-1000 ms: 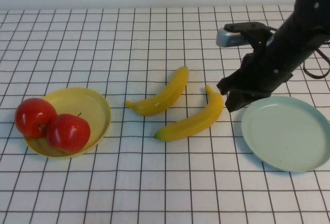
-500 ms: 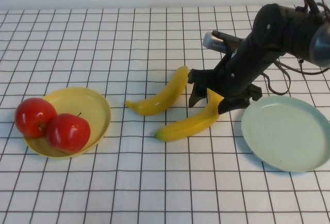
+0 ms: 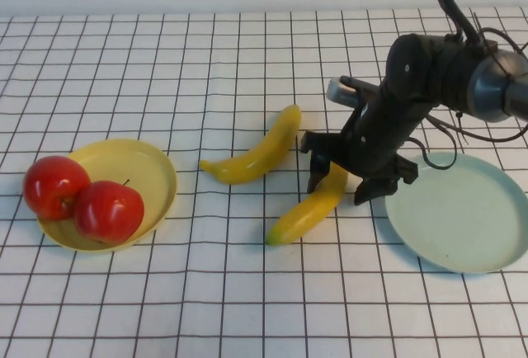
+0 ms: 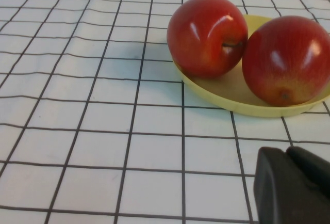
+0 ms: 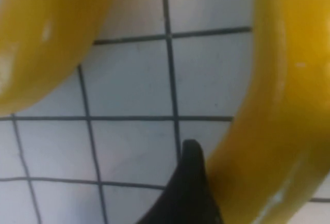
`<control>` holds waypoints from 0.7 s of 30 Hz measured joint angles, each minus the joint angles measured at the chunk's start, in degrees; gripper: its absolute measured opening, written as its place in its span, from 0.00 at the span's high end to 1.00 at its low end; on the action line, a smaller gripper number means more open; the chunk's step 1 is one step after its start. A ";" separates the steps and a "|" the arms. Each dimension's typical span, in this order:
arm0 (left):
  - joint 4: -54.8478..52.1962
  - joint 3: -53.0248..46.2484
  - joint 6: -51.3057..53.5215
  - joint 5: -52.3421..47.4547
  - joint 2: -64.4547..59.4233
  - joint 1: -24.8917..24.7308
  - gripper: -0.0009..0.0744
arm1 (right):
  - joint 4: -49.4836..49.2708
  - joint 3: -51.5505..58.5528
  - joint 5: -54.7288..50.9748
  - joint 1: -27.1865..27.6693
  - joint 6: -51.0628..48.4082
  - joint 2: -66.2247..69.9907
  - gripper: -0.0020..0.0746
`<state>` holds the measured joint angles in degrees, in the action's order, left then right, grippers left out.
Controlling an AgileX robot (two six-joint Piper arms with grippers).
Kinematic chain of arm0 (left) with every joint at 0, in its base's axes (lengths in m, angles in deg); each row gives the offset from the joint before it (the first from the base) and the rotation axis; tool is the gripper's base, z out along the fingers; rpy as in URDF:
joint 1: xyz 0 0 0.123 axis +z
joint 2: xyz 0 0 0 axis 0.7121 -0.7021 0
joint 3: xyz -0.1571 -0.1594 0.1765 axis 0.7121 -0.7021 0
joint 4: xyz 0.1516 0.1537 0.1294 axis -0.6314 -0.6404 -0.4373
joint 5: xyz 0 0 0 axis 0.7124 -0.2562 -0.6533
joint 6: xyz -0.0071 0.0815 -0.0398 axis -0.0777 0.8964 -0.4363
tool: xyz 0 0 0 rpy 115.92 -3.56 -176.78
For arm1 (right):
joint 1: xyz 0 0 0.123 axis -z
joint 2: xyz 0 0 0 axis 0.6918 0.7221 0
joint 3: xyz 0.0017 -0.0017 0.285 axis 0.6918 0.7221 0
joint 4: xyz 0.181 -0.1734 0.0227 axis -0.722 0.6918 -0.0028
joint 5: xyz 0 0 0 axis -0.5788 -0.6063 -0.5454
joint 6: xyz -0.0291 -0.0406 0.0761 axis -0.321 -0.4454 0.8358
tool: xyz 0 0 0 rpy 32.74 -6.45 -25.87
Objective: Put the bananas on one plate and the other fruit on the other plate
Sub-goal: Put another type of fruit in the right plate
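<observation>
Two red apples [image 3: 55, 186] [image 3: 109, 211] rest on the yellow plate [image 3: 157, 168] at the left. Two yellow bananas lie on the cloth mid-table: the far banana [image 3: 260, 152] and the near banana [image 3: 305, 214]. My right gripper [image 3: 342, 178] is open and down over the near banana's upper end, one finger on each side. In the right wrist view one dark finger [image 5: 191, 182] touches that banana [image 5: 278, 131]. The mint-green plate [image 3: 462, 209] sits bare just right of it. My left gripper [image 4: 291, 182] is shut, low beside the yellow plate [image 4: 232, 92], holding nothing.
A white cloth with a black grid [image 3: 247, 308] covers the table. The right arm's dark body [image 3: 429, 77] and cables reach over the far edge of the mint-green plate. The left arm does not show in the high view.
My right gripper opened and came down to the left, astride the near banana. That banana has turned, its lower end swinging right and nearer. The left gripper stayed put.
</observation>
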<state>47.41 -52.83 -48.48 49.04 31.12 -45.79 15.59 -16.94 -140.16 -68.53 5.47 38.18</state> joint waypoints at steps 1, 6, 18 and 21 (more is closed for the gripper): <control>0.00 0.00 0.00 0.00 0.00 0.00 0.99 | 0.11 0.00 -0.31 -0.10 0.00 0.60 0.26; 0.00 0.00 0.00 0.00 0.00 0.00 0.99 | 0.77 0.13 -0.98 -0.10 0.00 1.15 0.32; 0.00 0.00 0.00 0.00 0.00 0.00 0.99 | 3.09 -1.41 -2.56 -0.72 -7.46 -3.80 0.55; 0.00 0.00 0.00 0.00 0.00 0.00 0.99 | 8.17 -1.66 -6.47 -0.72 -10.60 -8.59 0.55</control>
<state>47.41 -52.83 -48.48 49.04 31.12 -45.79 23.76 -18.60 -146.64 -69.25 -5.13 29.59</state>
